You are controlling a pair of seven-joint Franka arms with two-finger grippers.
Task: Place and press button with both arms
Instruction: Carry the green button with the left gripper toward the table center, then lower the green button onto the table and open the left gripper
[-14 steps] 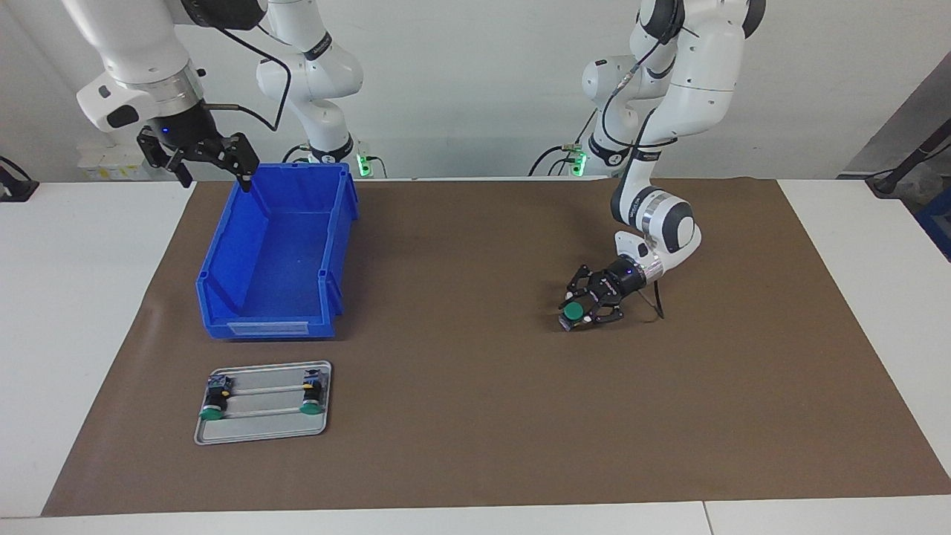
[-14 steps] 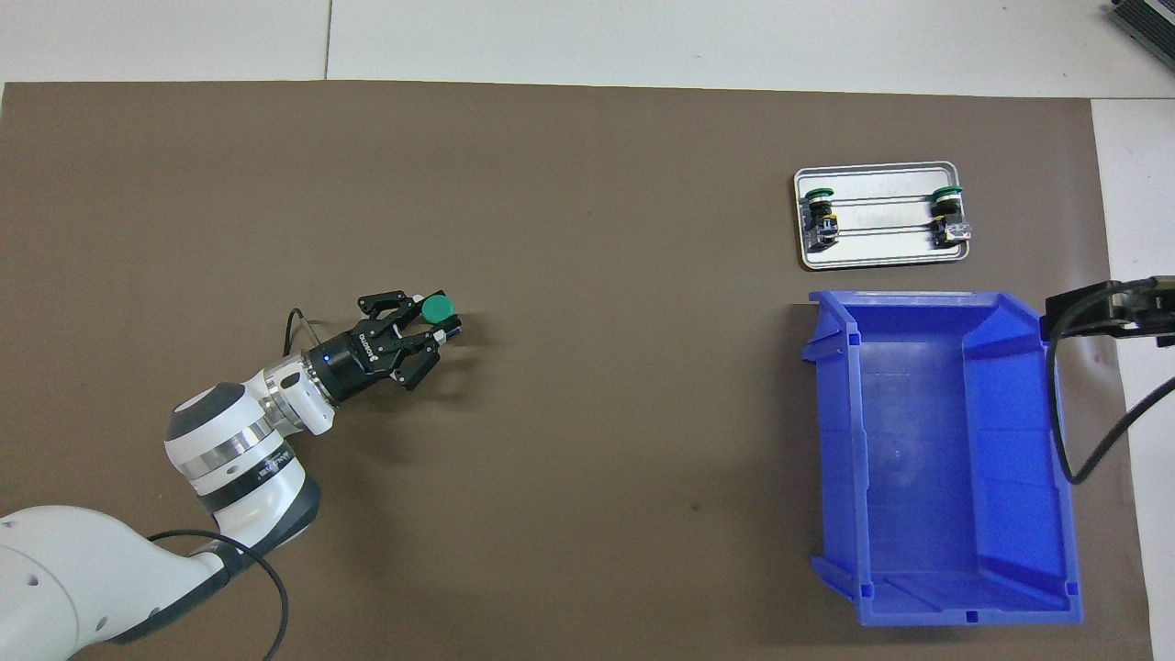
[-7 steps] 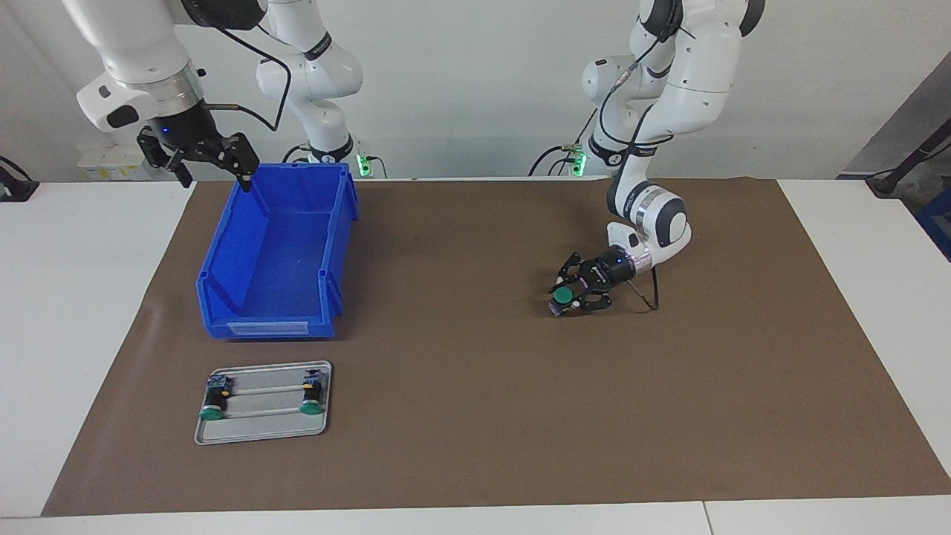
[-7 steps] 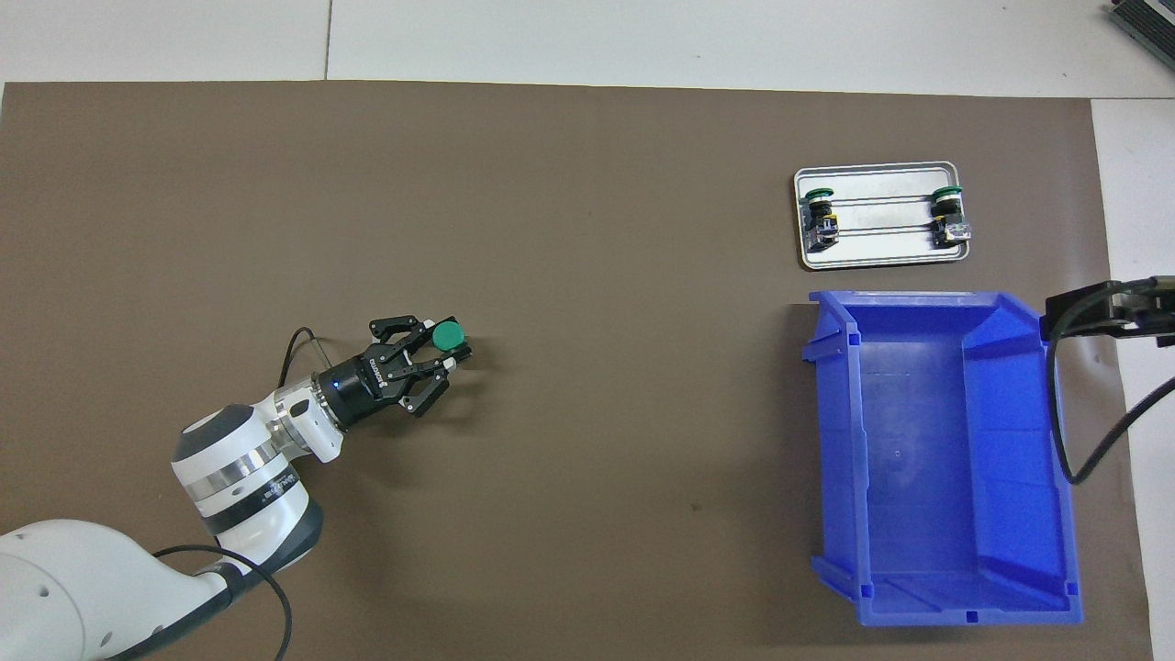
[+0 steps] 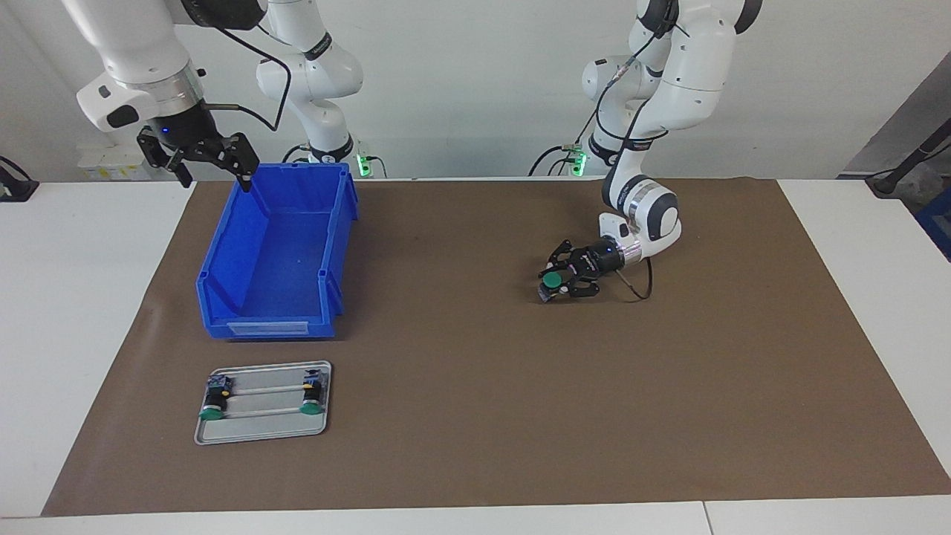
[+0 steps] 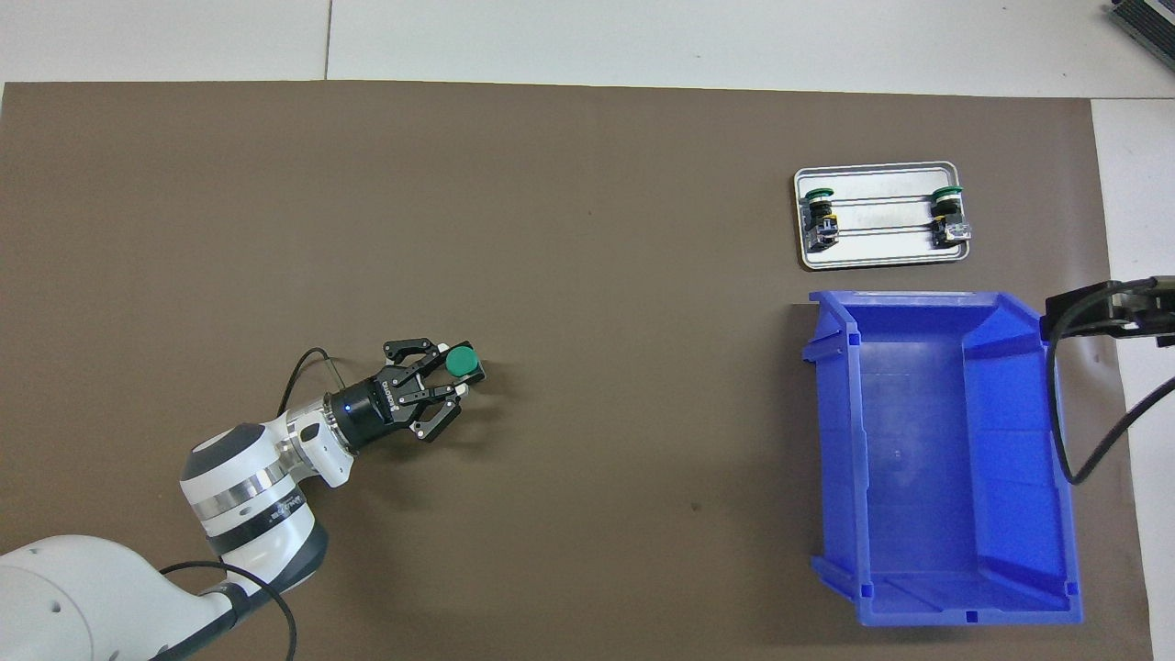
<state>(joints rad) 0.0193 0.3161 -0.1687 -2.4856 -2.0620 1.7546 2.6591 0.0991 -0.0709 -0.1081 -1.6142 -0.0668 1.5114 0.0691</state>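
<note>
Two white robot arms work at a table (image 5: 89, 312) covered by a brown mat (image 5: 475, 416). A blue bin (image 5: 276, 256) stands on the mat toward the right arm's end of the table, its open top showing a bare blue floor. The left arm (image 5: 669, 82) bends down low over the mat, well apart from the bin, toward the left arm's end of the table. Its left gripper (image 5: 556, 281) points sideways, level with the mat, and is clamped on a button (image 5: 550, 281) with a round green cap on a dark body. In the overhead view the left gripper (image 6: 450, 381) pinches the dark body just under the cap, and the button (image 6: 462, 362) is turned with its green cap facing up. From the facing view the base of the button sits at or just above the mat; whether it touches cannot be told. The right arm (image 5: 141, 59) waits high up at the bin's end farthest from the robots, its right gripper (image 5: 199, 156) hanging over the bin's outer corner with the fingers spread wide and nothing between them. Just beside the bin, farther from the robots, lies a small silver tray (image 5: 264, 435). Two more green-capped buttons (image 5: 215, 397) rest on their sides on the tray, one at each end.
</note>
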